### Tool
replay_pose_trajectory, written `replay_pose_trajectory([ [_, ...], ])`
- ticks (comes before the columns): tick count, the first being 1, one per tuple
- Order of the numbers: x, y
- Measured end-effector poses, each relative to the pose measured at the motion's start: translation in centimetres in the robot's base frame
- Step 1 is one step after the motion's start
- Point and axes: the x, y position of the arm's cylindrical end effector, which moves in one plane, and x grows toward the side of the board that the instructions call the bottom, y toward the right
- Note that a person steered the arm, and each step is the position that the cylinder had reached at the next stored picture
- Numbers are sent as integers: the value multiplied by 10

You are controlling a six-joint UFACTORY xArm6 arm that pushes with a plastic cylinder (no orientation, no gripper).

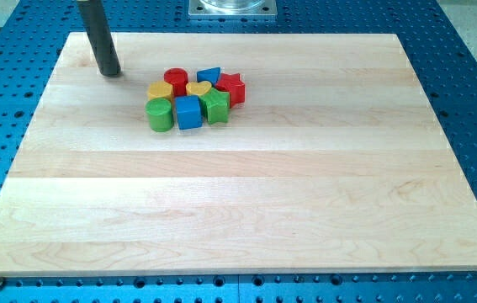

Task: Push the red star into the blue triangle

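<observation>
The red star (233, 87) sits at the right end of a tight cluster of blocks near the view's top middle of the wooden board (238, 210). The blue triangle (209, 76) lies just up and left of it, touching or nearly touching. My tip (110, 72) rests on the board at the view's upper left, well left of the cluster and apart from every block.
The cluster also holds a red cylinder (176, 80), a yellow block (160, 89), a yellow heart (198, 88), a green cylinder (160, 114), a blue cube (188, 112) and a green star (215, 106). A metal mount (232, 7) sits beyond the board's top edge.
</observation>
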Motion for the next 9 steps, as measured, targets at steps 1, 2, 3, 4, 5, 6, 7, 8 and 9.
replay_pose_trajectory([
  [1, 0, -1],
  [2, 2, -5],
  [3, 4, -7],
  [4, 0, -7],
  [5, -3, -7],
  [6, -11, 29],
  [7, -21, 66],
  [8, -22, 139],
  [9, -22, 212],
])
